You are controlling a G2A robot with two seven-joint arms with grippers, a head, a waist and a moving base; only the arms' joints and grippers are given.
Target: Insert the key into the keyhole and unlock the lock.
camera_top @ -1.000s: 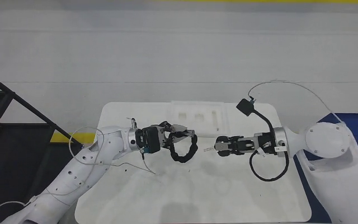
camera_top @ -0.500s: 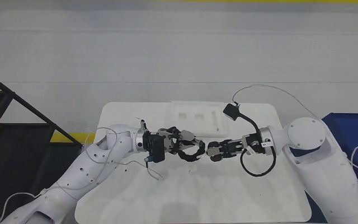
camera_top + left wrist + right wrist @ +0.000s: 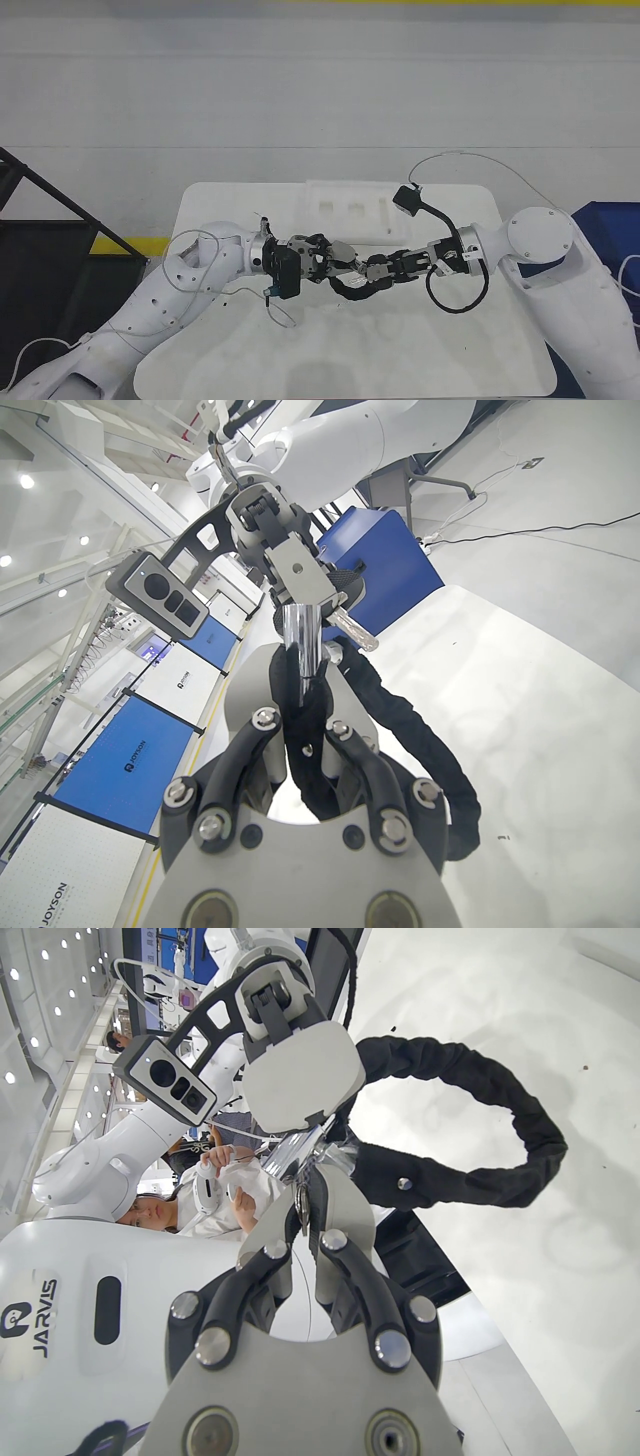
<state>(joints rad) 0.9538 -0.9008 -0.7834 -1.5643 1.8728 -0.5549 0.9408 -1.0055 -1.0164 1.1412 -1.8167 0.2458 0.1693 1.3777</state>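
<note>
While both arms meet over the middle of the table (image 3: 470,345), top view: left gripper (image 3: 325,260) and right gripper (image 3: 374,270) face each other, tips nearly touching. The lock (image 3: 354,290), a loop in a black fabric sleeve, hangs between them, above the tabletop. A white tray (image 3: 350,208) sits at the far edge, well apart from both. Finger state and key not resolvable here.

Left wrist view: left gripper (image 3: 300,685) fingers (image 3: 250,685) pressed in on the lock (image 3: 415,725), pinching the sleeve just below the chrome cylinder (image 3: 300,635). Cylinder stands upright out of the grip; the loop curves off to one side, over the table (image 3: 525,700). Right gripper (image 3: 312,592) sits right at the cylinder's free end, touching or nearly so. Key blade visible at its fingertips.

Right wrist view: right gripper (image 3: 305,1188) fingers (image 3: 345,1198) closed on the key (image 3: 302,1208), held edge-on in the narrow gap. The key points at the chrome cylinder (image 3: 292,1150), just beyond the fingertips. Cannot tell whether the blade is in the keyhole. Left gripper (image 3: 305,1113) is at the cylinder's far side; the lock (image 3: 500,1078) loop arcs out beside it.
</note>
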